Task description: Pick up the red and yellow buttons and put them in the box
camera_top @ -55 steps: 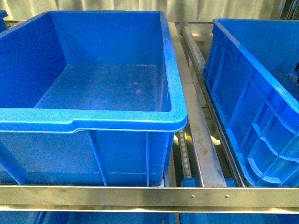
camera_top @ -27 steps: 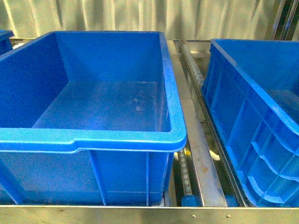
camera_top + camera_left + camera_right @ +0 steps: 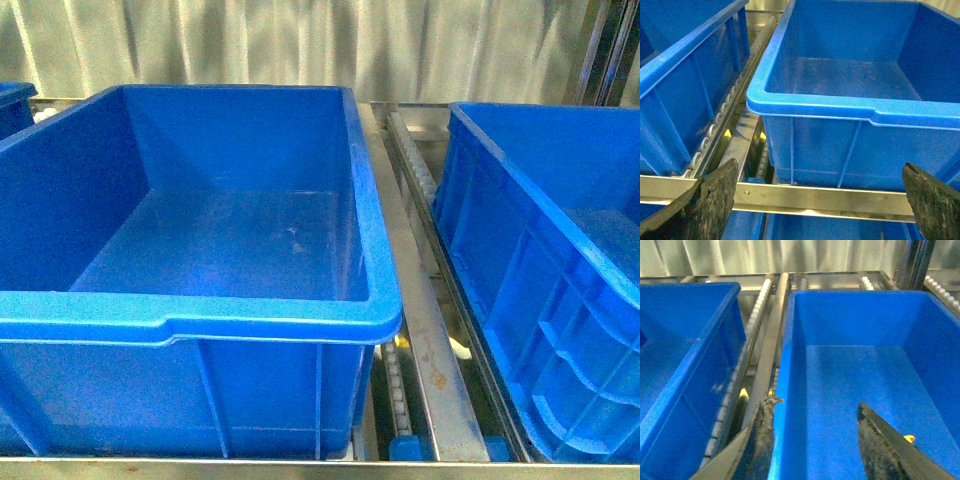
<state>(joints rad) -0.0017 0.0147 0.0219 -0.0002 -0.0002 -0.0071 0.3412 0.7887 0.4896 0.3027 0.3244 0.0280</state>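
Note:
A large empty blue box fills the middle of the front view; neither gripper shows there. In the left wrist view my left gripper is open, low in front of this box, with the metal rail showing between its fingers. My right gripper is open above the floor of the right-hand blue bin, holding nothing. On that floor a small yellow dome peeks out beside one finger; it looks like a yellow button, mostly hidden. No red button is in view.
The right-hand bin stands across a metal roller track from the box. Another blue bin sits on the box's other side. A steel cross rail runs along the front. A pale curtain hangs behind.
The front view has tilted upward: the bins sit lower in the picture, more curtain shows, and the front steel rail has dropped to the bottom edge.

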